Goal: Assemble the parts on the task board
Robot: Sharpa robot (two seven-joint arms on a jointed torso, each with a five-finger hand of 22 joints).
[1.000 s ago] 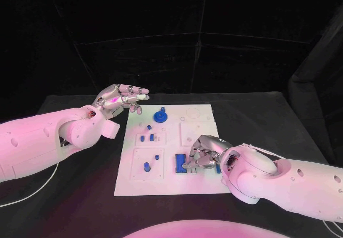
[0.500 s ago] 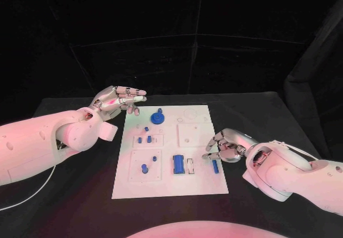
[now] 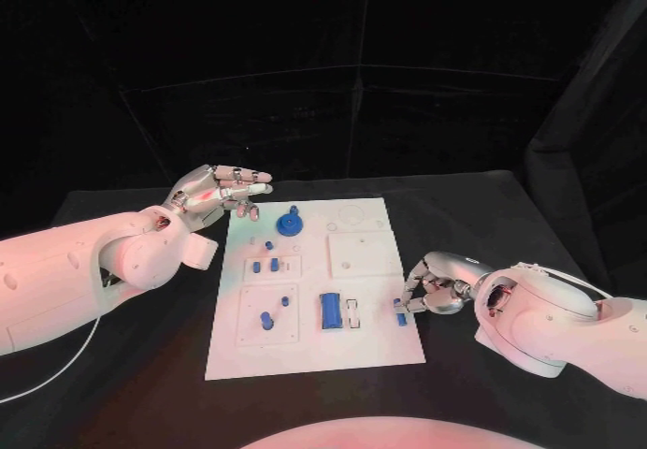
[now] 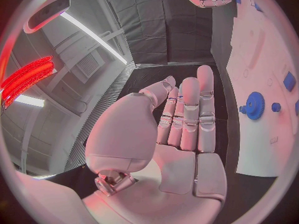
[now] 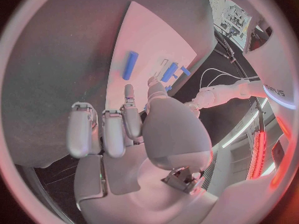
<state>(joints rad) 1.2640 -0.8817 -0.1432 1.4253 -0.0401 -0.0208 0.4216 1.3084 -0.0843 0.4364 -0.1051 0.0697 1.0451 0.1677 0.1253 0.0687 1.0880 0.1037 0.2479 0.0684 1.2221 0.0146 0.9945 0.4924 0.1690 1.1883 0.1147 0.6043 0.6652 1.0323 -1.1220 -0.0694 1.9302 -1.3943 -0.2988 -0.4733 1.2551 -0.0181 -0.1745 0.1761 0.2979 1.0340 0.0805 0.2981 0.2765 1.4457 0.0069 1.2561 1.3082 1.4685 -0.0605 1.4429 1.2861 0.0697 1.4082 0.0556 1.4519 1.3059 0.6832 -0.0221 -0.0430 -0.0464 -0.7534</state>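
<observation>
The left robot hand (image 3: 216,194) hovers empty, fingers extended, beside the task board (image 3: 313,348). The right robot hand (image 3: 429,286) sits curled at the board's edge near a small blue part (image 3: 400,319). It seems to hold nothing.

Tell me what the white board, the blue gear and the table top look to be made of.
Board: probably matte white plastic, flat, with shallow moulded recesses. Gear: likely hard blue plastic, uniform colour, toothed rim; it could be printed, too small to tell. Table: black and dull, with soft creases, so it seems covered in cloth.

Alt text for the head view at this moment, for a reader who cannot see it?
A white task board lies on a black table with small blue parts on it. The right hand is at the board's right edge beside a blue part; the left hand, empty, is raised off its far left corner.
</observation>
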